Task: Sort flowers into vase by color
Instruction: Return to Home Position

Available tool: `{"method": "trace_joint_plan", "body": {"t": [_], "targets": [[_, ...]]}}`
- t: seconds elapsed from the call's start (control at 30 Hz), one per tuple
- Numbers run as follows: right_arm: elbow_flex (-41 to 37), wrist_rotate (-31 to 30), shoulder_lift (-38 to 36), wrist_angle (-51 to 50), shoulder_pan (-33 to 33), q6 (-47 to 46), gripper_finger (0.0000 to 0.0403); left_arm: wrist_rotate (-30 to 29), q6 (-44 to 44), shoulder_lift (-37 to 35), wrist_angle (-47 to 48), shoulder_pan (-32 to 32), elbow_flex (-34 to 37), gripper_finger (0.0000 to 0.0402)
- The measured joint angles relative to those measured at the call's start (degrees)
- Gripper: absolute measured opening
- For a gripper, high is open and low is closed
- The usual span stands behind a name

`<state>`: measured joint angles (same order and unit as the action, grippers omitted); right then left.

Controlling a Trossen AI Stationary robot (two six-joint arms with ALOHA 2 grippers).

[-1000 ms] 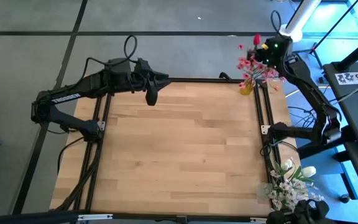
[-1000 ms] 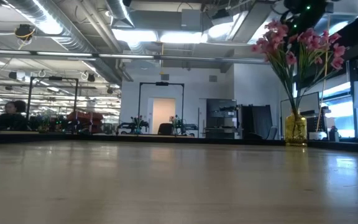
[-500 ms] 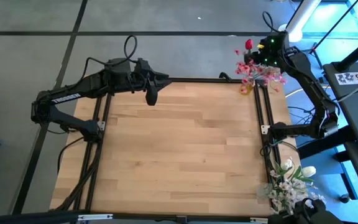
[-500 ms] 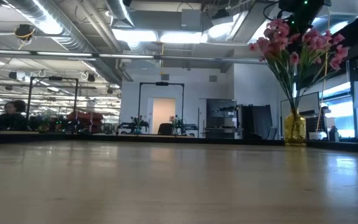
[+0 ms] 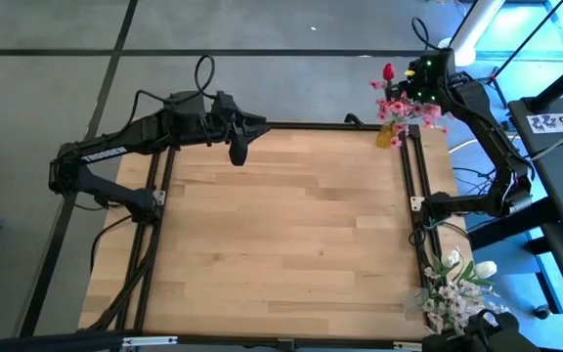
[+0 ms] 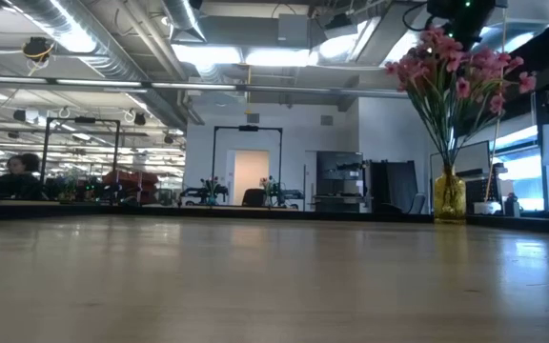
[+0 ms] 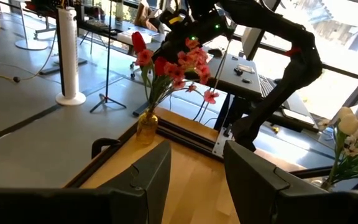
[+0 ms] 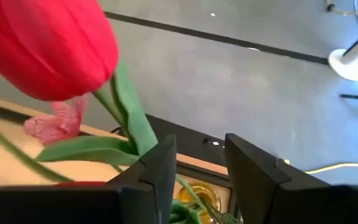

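High view, yellow vase: standing upright at the table's far right corner.
Red tulip: pointing head-up from the vase, its stem running nearly vertical, leaning out past the far edge.
Pink sprays: fanning out of the same vase.
Right gripper: hovering over the blooms, fingers spread, a green stem passing between.
Left gripper: waiting over the far edge, fingers spread.
White flowers: bunching at the near right corner.
Room: a person sitting far off.

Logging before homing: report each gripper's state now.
Left gripper: open, empty, over the table.
Right gripper: open, gripping nothing, above the yellow vase beside the red tulip.
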<state>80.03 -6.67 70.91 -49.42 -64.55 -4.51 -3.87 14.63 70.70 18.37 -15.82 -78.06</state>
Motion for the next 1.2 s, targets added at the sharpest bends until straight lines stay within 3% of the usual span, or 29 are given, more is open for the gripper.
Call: {"method": "trace_joint_plan", "body": {"t": [0.37, 0.7, 1.2], "targets": [[-0.02, -5.39, 0.64, 1.66, 0.02, 0.78, 0.0131, -0.01, 0.34, 0.0, -0.12, -0.01, 0.0, 0.0144], [-0.07, -9.7, 0.16, 2.91, 0.02, 1.6, 0.0008, -0.01, 0.28, 0.0, -0.8, 0.36, 0.0, 0.0144], [-0.09, -13.23, -3.49, 17.87, 0.05, -4.56, 0.0025, 0.01, -0.15, 0.0, -5.01, -0.06, 0.0, 0.0144]]}}
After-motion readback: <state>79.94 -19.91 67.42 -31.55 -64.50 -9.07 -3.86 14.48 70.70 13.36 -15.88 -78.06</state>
